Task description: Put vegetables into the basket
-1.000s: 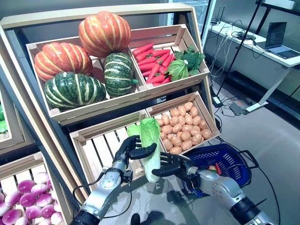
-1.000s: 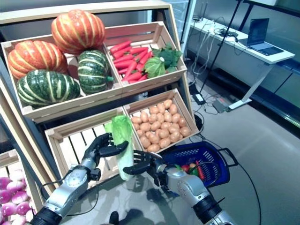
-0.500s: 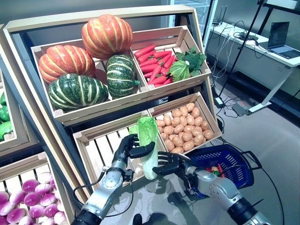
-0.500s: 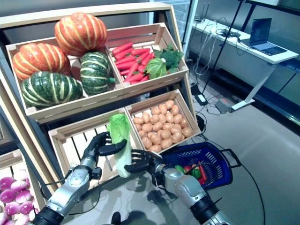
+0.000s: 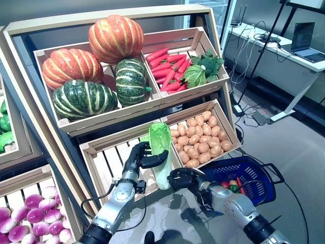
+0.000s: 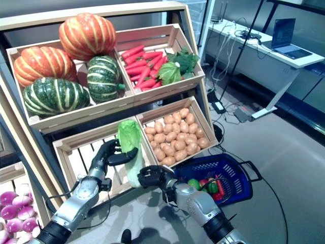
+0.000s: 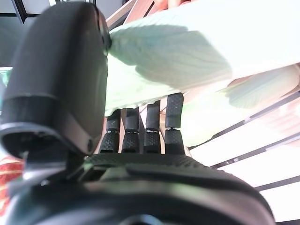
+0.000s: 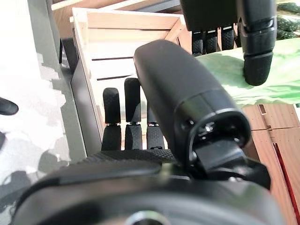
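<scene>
A long pale-green cabbage (image 5: pixel 160 145) stands upright in front of the slatted wooden crate (image 5: pixel 109 162). My left hand (image 5: pixel 138 158) is shut on its middle, thumb across the leaves (image 7: pixel 187 51). My right hand (image 5: pixel 182 178) is at the white lower end, with its fingers curled beside it; the cabbage (image 8: pixel 281 77) shows past its thumb (image 8: pixel 183 98). The blue basket (image 5: pixel 265 175) sits on the floor to the right, with a few red and green vegetables (image 5: pixel 231 185) inside.
Shelf crates hold pumpkins (image 5: pixel 91 66), red carrots (image 5: pixel 165 66), leafy greens (image 5: pixel 203 68) and potatoes (image 5: pixel 200 137). Purple onions (image 5: pixel 30 221) lie at the lower left. A desk with a laptop (image 5: pixel 302 43) stands at the far right.
My right hand has stayed beside the cabbage's lower end, and its spread fingers have curled in. The left hand has kept its hold and lifted the cabbage slightly.
</scene>
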